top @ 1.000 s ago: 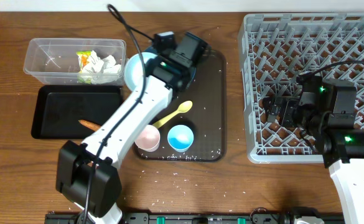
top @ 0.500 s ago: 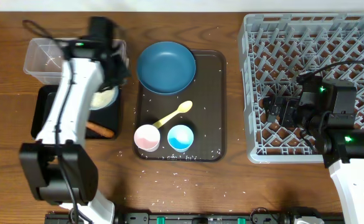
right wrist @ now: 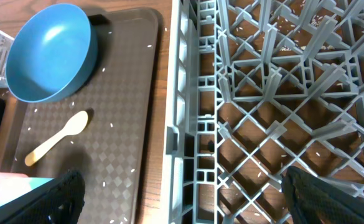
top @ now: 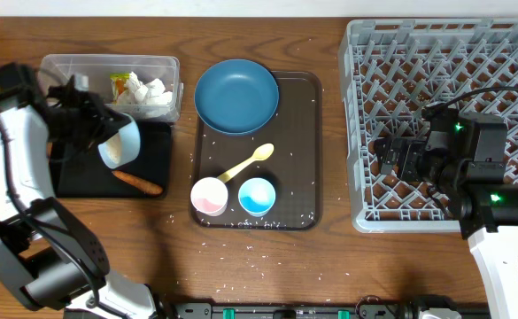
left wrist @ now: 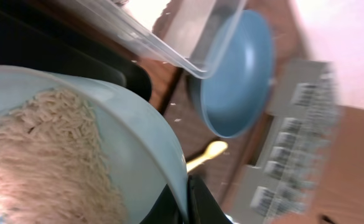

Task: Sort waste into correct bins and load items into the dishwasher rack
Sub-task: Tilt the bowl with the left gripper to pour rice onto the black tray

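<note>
left claw [top: 106, 133] clamped tight on rim of pale blue bowl [top: 122, 144], which is tipped on its side over shallow black tray [top: 157, 159]. clumped white rice [left wrist: 38, 155] sits inside bowl. orange-brown sausage [top: 137, 182] lies in black tray. clear plastic tub [top: 68, 75] just beside it holds crumpled tissues [top: 150, 89] and yellow-green wrapper [top: 119, 84]. textured brown serving tray [top: 298, 151] carries round dark blue dish [top: 236, 96], yellow spoon [top: 245, 164], pink cup [top: 210, 195], blue cup [top: 257, 196], scattered grains. right claw [top: 390, 158] spread wide, holding nothing, over grey peg rack [top: 506, 71].

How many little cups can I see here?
2: a pink cup and a blue cup, side by side on the brown tray near the yellow spoon. None appear hidden.
</note>
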### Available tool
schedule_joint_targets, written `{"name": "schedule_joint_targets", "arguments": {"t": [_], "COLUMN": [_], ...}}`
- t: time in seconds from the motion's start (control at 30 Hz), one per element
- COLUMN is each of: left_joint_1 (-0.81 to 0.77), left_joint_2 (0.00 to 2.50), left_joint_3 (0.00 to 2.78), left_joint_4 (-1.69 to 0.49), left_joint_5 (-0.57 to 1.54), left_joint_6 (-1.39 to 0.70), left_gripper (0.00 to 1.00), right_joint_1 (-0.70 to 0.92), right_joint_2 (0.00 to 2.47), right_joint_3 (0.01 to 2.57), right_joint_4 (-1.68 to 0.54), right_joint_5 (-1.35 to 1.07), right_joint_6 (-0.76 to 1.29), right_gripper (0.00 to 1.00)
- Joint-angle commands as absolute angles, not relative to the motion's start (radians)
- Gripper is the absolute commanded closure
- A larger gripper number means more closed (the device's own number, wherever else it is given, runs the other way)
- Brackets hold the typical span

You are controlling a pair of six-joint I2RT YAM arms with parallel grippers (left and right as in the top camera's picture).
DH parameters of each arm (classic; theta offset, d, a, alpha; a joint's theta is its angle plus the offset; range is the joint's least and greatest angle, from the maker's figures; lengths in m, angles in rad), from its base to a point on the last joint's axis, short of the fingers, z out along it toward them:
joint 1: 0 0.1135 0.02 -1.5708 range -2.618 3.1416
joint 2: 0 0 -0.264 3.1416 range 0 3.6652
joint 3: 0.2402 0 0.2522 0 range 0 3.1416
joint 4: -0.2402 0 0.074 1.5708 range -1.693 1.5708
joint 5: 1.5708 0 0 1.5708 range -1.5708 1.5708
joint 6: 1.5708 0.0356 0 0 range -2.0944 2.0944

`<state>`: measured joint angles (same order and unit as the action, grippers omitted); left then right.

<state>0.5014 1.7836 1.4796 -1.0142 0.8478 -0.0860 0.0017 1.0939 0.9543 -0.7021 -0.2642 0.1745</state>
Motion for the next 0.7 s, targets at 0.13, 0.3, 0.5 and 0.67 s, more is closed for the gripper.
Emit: {"name": "schedule_joint_targets", "arguments": {"t": [0.13,0.3,0.5,0.67], "left_joint_1": [0.653,0.712,0.734,0.735], "left_joint_2": [1.752,1.776,1.813,1.815], "left_joint_3": [1.368,1.328,1.328,1.328], "left_joint_4": [-0.953,-0.92,-0.915,-0.91], "left_joint_5": [1.216,1.383,1.515,1.573], "left_joint_6": [-0.003,-0.004,-0.005,-0.115], "left_gripper": [0.94,0.94,0.94,0.94], "right_joint_1": [-0.006,-0.006,-0.006,-0.006], "right_joint_2": [1.09,1.091,1.091,1.091], "right_joint_3": [0.972,0.972,0.972,0.972], "right_joint_4": [-0.705,-0.704,-0.709,-0.713], "right_joint_5": [-0.258,-0.258,-0.258,-0.258], "right_joint_6": [0.159,0.159,0.159,0.159], "right_gripper": [0.01,0.01,0.01,0.01]}}
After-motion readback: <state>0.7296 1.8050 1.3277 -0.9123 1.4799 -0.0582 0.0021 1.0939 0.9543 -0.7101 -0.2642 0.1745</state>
